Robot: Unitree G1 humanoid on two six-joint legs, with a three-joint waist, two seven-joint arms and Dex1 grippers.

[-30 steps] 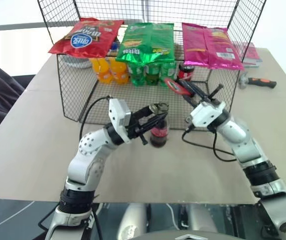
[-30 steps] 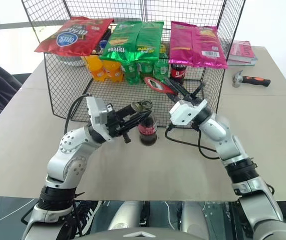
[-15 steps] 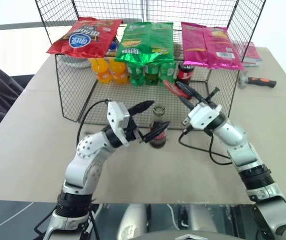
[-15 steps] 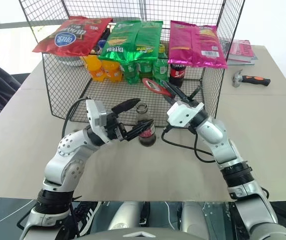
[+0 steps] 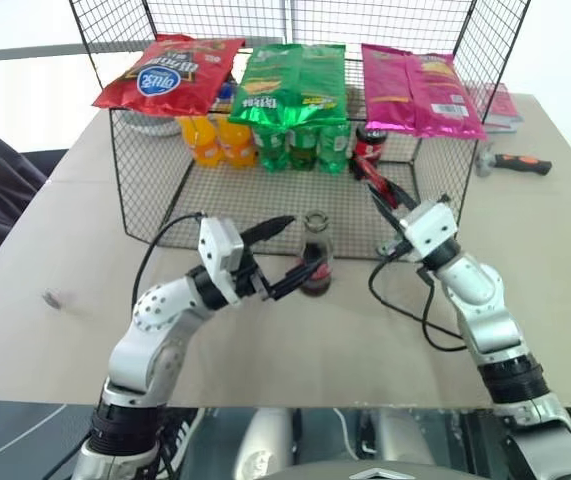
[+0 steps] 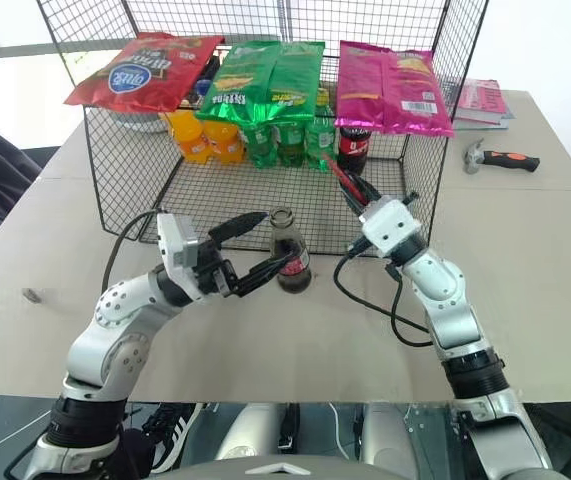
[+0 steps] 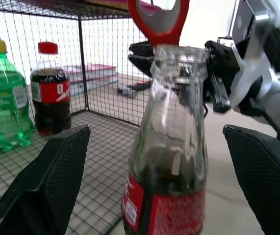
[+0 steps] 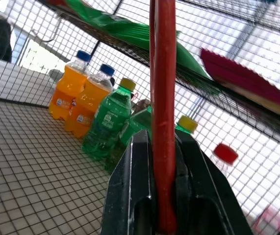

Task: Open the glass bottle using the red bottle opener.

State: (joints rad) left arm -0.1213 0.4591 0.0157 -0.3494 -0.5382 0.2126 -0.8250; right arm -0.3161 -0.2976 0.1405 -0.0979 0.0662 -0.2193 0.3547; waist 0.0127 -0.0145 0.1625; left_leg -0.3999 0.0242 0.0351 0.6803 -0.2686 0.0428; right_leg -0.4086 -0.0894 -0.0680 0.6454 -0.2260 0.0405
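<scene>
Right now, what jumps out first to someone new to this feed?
The glass bottle stands uncapped on the table, just in front of the wire cage, with the left gripper open around it, fingers apart on either side. To its right the right gripper is shut on the red bottle opener. Behind, bright chip bags lie on top of the cage, with orange and green bottles inside.

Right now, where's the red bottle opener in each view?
Left eye view: red bottle opener right of centre, up-right of the glass bottle.
Right eye view: same spot, just right of centre.
Left wrist view: top centre, ring head behind the glass bottle's mouth.
Right wrist view: centre, edge-on, clamped between the right fingers.
Shared landmark: the red-capped plastic cola bottle in the wire cage.
</scene>
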